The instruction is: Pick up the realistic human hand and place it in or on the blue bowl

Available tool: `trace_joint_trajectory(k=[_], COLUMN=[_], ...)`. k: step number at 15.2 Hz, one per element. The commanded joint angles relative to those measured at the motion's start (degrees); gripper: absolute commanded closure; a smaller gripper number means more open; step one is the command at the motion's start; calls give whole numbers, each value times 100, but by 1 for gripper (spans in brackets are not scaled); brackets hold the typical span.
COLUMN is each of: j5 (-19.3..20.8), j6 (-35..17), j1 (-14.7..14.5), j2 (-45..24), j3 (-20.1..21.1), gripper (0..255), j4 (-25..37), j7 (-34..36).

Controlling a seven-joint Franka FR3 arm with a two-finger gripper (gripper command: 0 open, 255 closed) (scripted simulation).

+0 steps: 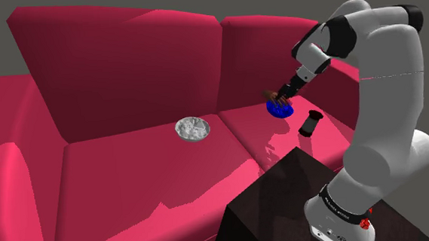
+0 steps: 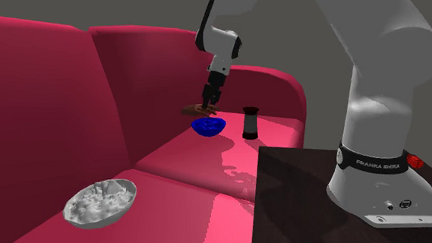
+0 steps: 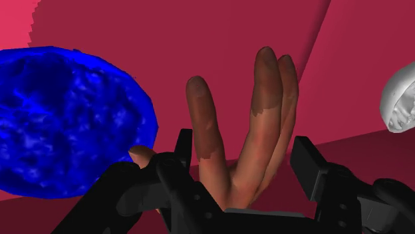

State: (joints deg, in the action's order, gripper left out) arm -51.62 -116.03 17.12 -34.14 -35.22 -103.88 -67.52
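Note:
My black gripper (image 3: pixel 245 174) is open around a brown, flesh-toned human hand (image 3: pixel 266 126), with its digits pointing away from me. In the shoulder view the hand (image 1: pixel 273 99) lies under the gripper (image 1: pixel 283 97) just behind the blue bowl (image 1: pixel 281 111) on the red sofa seat. The second exterior view shows the hand (image 2: pixel 195 110) lying flat on the seat behind the bowl (image 2: pixel 209 126), under the gripper (image 2: pixel 208 104). Beside the gripper in the wrist view, the blue bowl (image 3: pixel 60 119) lies off to one side.
A black cylinder (image 1: pixel 310 124) stands on the seat close to the blue bowl, towards the stand. A grey-white crumpled bowl (image 1: pixel 192 128) rests on the neighbouring cushion. The red sofa back (image 1: pixel 127 68) rises behind. The dark stand (image 1: pixel 285 203) is at lower right.

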Motion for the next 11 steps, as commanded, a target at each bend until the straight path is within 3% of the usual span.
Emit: trace_joint_trajectory(k=[1, 5, 9, 11], j5=[-7, -31, -52, -87], j6=[329, 935, 1605, 1529], j1=[300, 939, 1697, 1702], j2=[-385, -1172, -2114, -2194], j3=[41, 153, 312, 334], gripper=[255, 255, 255, 255], j4=[669, 2078, 3882, 3871], j7=[68, 261, 631, 587])
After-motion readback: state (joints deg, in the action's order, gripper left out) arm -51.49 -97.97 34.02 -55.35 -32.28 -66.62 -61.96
